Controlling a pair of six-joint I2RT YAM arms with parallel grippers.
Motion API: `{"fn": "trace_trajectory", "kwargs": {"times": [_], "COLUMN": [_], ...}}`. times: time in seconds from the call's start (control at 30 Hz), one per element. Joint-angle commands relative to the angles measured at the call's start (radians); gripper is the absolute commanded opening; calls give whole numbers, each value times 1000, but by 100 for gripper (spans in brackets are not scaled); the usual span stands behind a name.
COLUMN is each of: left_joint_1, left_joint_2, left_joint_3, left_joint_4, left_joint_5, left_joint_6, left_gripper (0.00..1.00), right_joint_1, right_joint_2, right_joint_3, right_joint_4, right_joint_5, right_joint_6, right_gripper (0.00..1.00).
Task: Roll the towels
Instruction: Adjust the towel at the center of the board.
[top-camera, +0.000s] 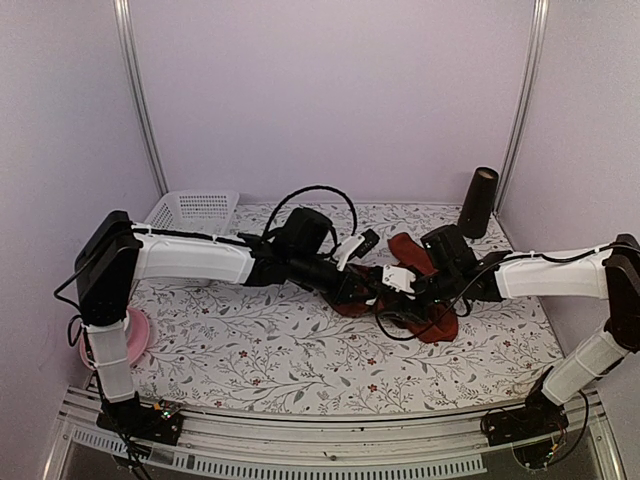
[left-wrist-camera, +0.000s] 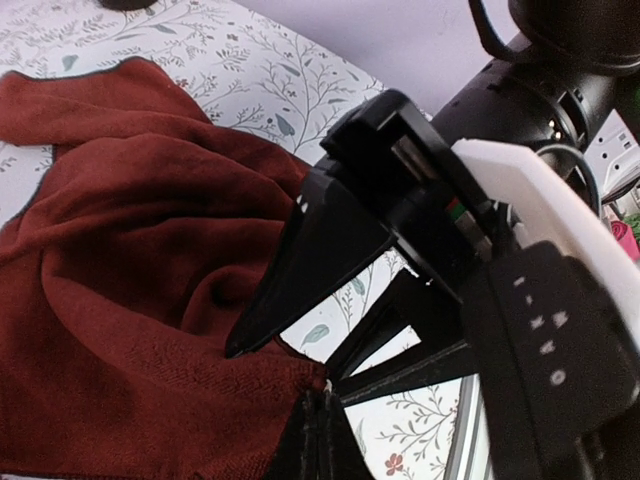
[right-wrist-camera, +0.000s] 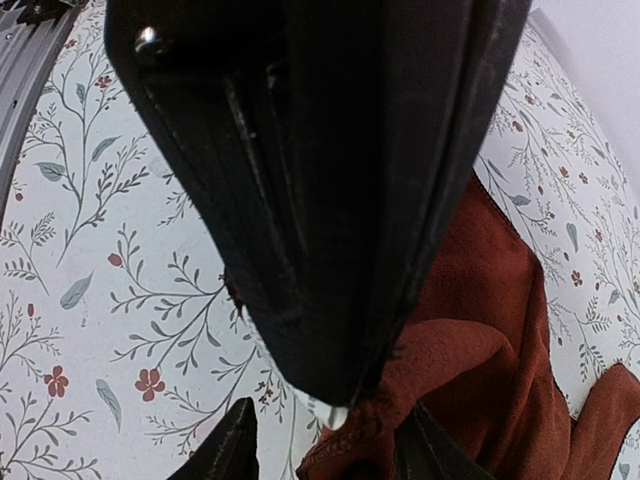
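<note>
A dark red towel lies crumpled on the flowered table, right of centre, and both arms meet over its left edge. My left gripper is shut on a corner of the red towel; its closed fingertips pinch the hem. The right gripper is open, its two fingers standing apart on either side of that same towel corner. In the right wrist view the left gripper's closed fingers fill the middle. In the left wrist view the right gripper's fingers hang just above the pinched corner.
A white slotted basket stands at the back left. A dark cylinder stands upright at the back right near the wall. A pink dish sits by the left arm's base. Black cables loop over the left arm.
</note>
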Motion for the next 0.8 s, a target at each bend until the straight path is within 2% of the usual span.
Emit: {"fn": "trace_trajectory", "kwargs": {"times": [0.0,0.1,0.17,0.2,0.33,0.43,0.5,0.7,0.77], "left_joint_1": [10,10,10,9,10,11,12,-17,-48], "left_joint_2": [18,17,18,17,1,-46,-85,-175,-202], "left_joint_3": [-18,-26,-33,-38,-66,-116,-157,-294,-368], "left_joint_4": [44,47,45,43,29,41,76,173,267], "left_joint_5": [28,30,40,39,23,-4,-15,-121,-175], "left_joint_6": [-13,-5,4,11,47,82,110,244,299], "left_gripper": [0,0,0,1,22,51,65,97,97], "right_joint_1": [35,47,47,47,46,42,36,1,-15], "right_joint_2": [36,55,59,56,40,36,37,55,63], "right_joint_3": [39,50,57,57,53,55,61,90,100], "right_joint_4": [22,22,19,20,11,-5,-17,-65,-83], "right_joint_5": [32,62,86,94,98,84,70,35,15], "right_joint_6": [41,43,45,45,31,19,16,23,30], "right_gripper": [37,22,8,4,3,3,3,3,3]}}
